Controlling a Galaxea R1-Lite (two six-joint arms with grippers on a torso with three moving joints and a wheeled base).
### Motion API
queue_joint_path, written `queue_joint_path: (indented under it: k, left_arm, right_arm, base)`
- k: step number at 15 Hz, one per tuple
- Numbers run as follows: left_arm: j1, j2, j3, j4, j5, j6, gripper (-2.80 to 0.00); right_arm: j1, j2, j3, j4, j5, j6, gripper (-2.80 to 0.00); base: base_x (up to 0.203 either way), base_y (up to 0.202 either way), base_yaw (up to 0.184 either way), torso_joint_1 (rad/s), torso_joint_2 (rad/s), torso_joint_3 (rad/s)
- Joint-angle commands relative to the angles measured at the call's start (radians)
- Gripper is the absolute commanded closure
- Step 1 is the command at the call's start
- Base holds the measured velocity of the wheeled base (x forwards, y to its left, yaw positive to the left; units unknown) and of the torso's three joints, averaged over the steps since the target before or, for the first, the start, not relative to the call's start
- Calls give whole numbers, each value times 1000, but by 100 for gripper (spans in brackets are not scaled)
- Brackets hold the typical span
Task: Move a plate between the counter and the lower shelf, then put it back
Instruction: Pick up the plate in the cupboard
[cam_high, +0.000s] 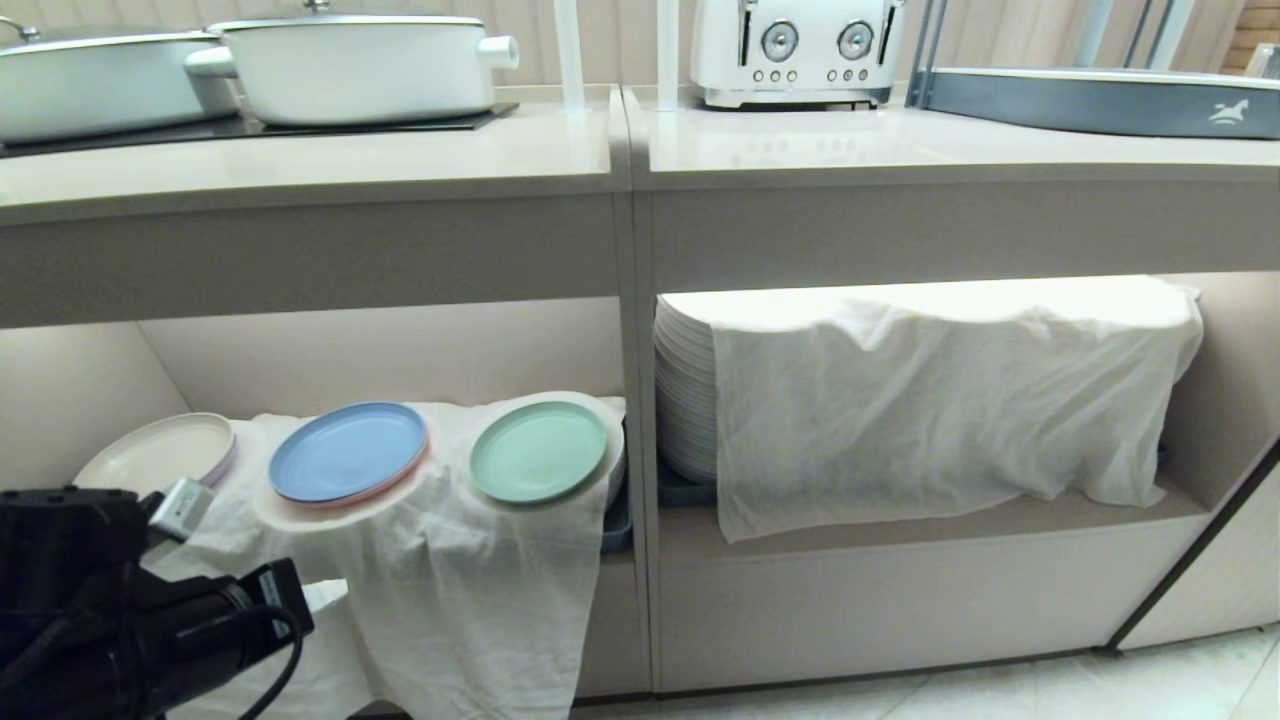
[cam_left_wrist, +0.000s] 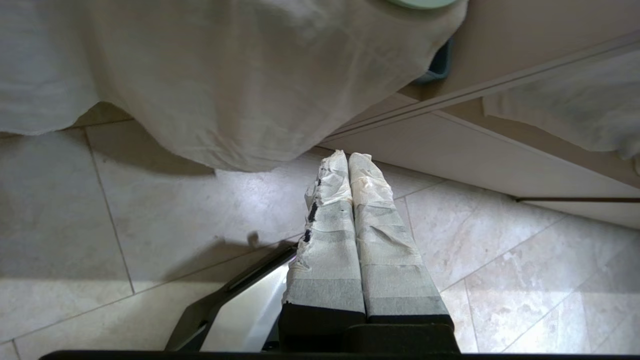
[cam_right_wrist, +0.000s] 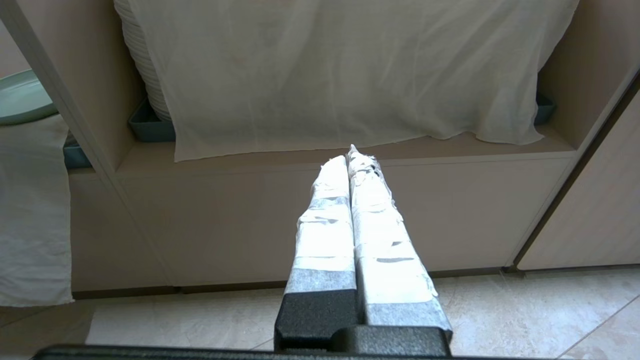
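Down on the lower shelf (cam_high: 900, 525), in the left compartment hard against the divider post, your mint-green plate (cam_high: 539, 451) sits tilted on top of a white cloth (cam_high: 470, 580) that drapes over the shelf's front edge; it leans toward the room, which I'd guess comes from the cloth-covered stack under it. A blue plate (cam_high: 348, 451) lies just beside it further left and a cream plate (cam_high: 160, 455) nearer the left wall, so you have lookalikes close by. Your left end effector (cam_left_wrist: 348, 159) hangs low over the floor tiles (cam_left_wrist: 165, 220) in front of that draped cloth, fingers pressed together and carrying nothing; the plate's rim only just shows at the frame edge of the left wrist view, so you're still well short of it. Your right end effector (cam_right_wrist: 350, 157) is parked facing the right compartment, fingers together too, empty. Up top, the worktop (cam_high: 780, 150) has bare surface along its front edge, between the white pots (cam_high: 350, 65) and the toaster (cam_high: 795, 50), likely where the plate should land. You'll need the fingers apart before reaching the rim; the loose cloth could snag or drag along with the plate.
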Motion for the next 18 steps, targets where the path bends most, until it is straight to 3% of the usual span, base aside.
queue_joint_path:
  k: [1,9,15,18]
  left_arm:
    - [-1,45,7,-5,8,-4,0]
    - [-17,187,-2,-55,58,-4,0]
    - [-56,432,-24,-304,132,-5,0]
    - [-87,510,-55,-350,159,-31,0]
  right_arm:
    - [0,0,0,0,-1,0,0]
    - [0,0,0,0,-1,0,0]
    - [0,0,0,0,-1,0,0]
    - [0,0,0,0,-1,0,0]
  base:
    - [0,0,0,0,0,0]
    - [0,0,0,0,0,0]
    - [0,0,0,0,0,0]
    - [0,0,0,0,0,0]
